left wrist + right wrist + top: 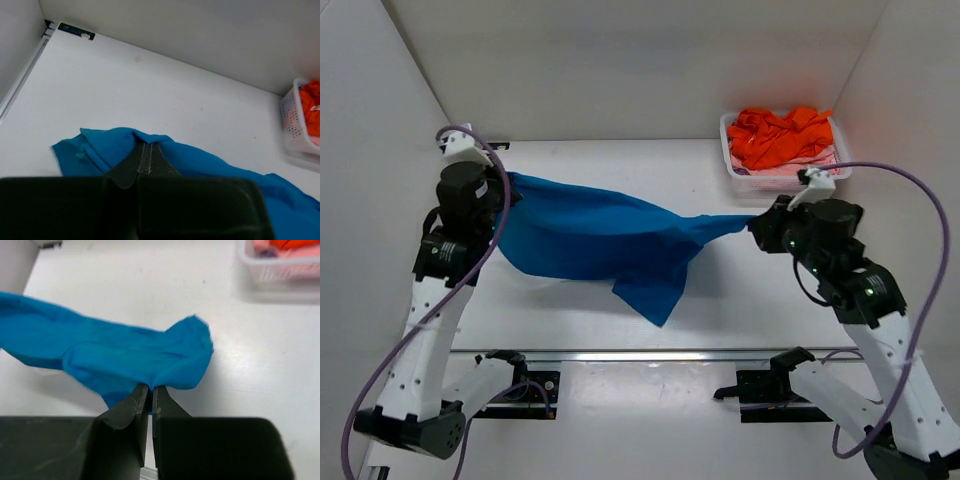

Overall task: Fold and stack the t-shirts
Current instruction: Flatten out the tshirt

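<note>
Top view: blue shirt (610, 235) stretched between both arms, one corner sagging toward the tabletop (620, 160); orange shirt (780, 135) and pink shirt (785, 172) heaped in the basket (726, 140).
Left wrist: left jaws pinched shut on blue cloth.
Right wrist: right jaws clamped on the opposite end.
Progress: nothing folded or stacked yet; every shirt left to do.

The blue t-shirt (600, 240) is soft, matt cloth, creased and draping. The orange shirt (782, 135) is the same kind of matt cloth, crumpled. The basket (760, 183) is white lattice plastic. The table (620, 160) is white and smooth with a faint sheen. The right gripper (150, 390) looks like dark, matt hard plastic.
</note>
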### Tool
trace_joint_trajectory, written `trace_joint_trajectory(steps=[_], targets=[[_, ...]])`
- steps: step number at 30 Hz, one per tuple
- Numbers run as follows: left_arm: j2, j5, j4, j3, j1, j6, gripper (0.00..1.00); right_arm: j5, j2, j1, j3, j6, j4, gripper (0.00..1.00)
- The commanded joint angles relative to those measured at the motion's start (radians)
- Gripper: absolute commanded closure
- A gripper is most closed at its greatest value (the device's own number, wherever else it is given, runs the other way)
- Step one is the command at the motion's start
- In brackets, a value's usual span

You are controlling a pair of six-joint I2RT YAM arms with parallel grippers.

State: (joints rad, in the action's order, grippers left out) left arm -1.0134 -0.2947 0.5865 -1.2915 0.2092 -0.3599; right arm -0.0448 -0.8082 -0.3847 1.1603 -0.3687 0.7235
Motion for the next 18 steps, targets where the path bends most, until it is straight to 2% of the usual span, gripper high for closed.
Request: trace_joint_trajectory(steps=[1, 3, 6, 7, 8, 9, 12, 15, 18], targets=[[0.076, 0.015, 0.088, -0.081, -0.011, -0.002, 1.00, 0.037, 0.073, 0.061, 0.097, 0.083, 0.022, 1.00], [0.128, 0.016, 0.140, -0.120, 0.002, 0.007, 1.00, 0.167, 0.125, 0.150, 0.143, 0.120, 0.037, 1.00], [0.197, 0.000, 0.203, -0.120, 0.096, -0.005, 1.00, 0.357, 0.153, 0.465, 0.263, 0.222, 0.109, 1.00], [0.211, 0.005, 0.216, -0.121, 0.113, -0.005, 1.00, 0.352, 0.149, 0.478, 0.326, 0.238, 0.138, 1.00], [0.237, -0.001, 0.234, -0.132, 0.127, -0.020, 1.00, 0.396, 0.149, 0.459, 0.332, 0.197, 0.122, 1.00], [0.260, 0.003, 0.260, -0.140, 0.134, -0.030, 1.00, 0.372, 0.152, 0.426, 0.351, 0.183, 0.119, 1.00], [0.289, -0.001, 0.311, -0.198, 0.151, -0.050, 1.00, 0.408, 0.094, 0.484, 0.489, 0.192, 0.169, 1.00], [0.280, 0.023, 0.320, -0.235, 0.147, -0.076, 1.00, 0.462, 0.043, 0.503, 0.562, 0.171, 0.123, 1.00], [0.260, 0.040, 0.282, -0.178, 0.137, -0.079, 1.00, 0.526, -0.058, 0.512, 0.602, 0.133, 0.070, 1.00]])
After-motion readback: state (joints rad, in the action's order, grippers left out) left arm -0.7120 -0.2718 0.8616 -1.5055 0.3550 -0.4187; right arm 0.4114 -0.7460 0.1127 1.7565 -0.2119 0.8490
